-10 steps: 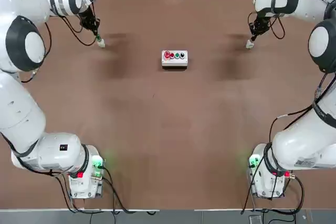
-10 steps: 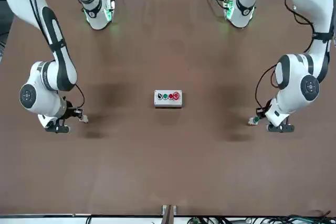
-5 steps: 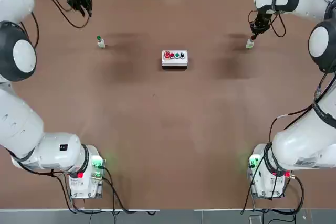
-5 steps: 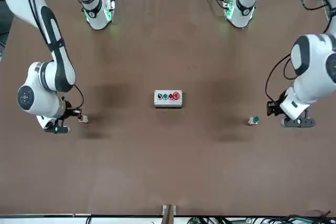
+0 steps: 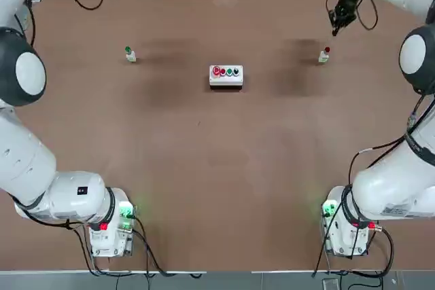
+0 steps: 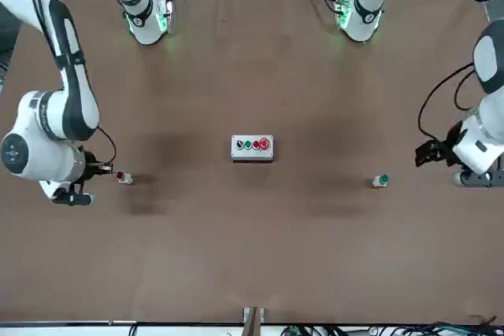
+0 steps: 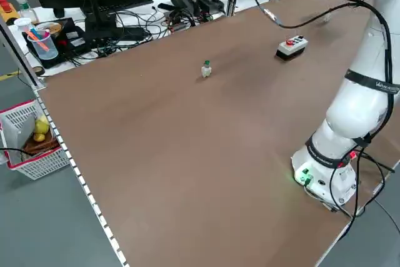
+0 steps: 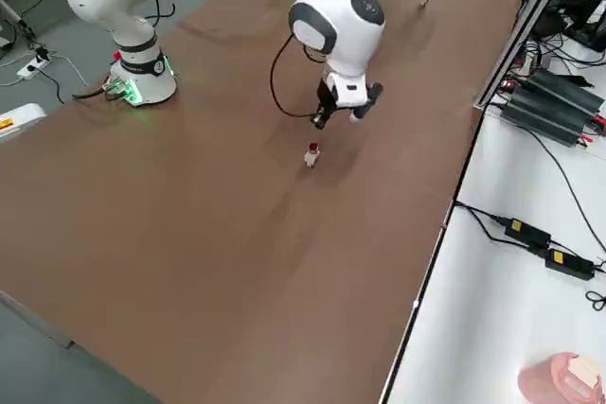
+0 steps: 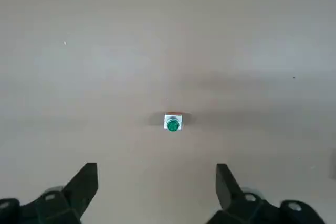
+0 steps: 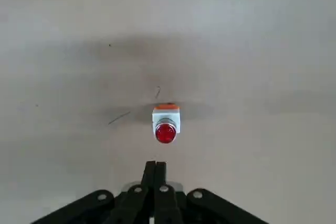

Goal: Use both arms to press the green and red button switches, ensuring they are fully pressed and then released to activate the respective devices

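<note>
green switch (image 5: 128, 53): stood upright on the table (image 5: 204, 168), well to the robot's left of the white button box (image 5: 225, 75); nothing touched it.
red switch (image 5: 324, 55): upright too, well to the right of the box, about level w/ the green one.
my left gripper (image 9: 156, 187): fingers spread wide, hung high above the green switch, well apart from it; off toward the table's far left edge, away from the box.
my right gripper (image 10: 156, 174): fingers closed together into one narrow tip, held nothing; hung a little above the red switch, not touching.
handling (my guess): both switches tiny, light, prob. easy to tip or skid; cap stiff w/ spring return. No need to grab; I'd push straight down on cap centre w/ closed tip, then lift.
hard to see: left gripper barely shows in the top view; whether either cap sat up or down couldn't be told; box labels unreadable.
</note>
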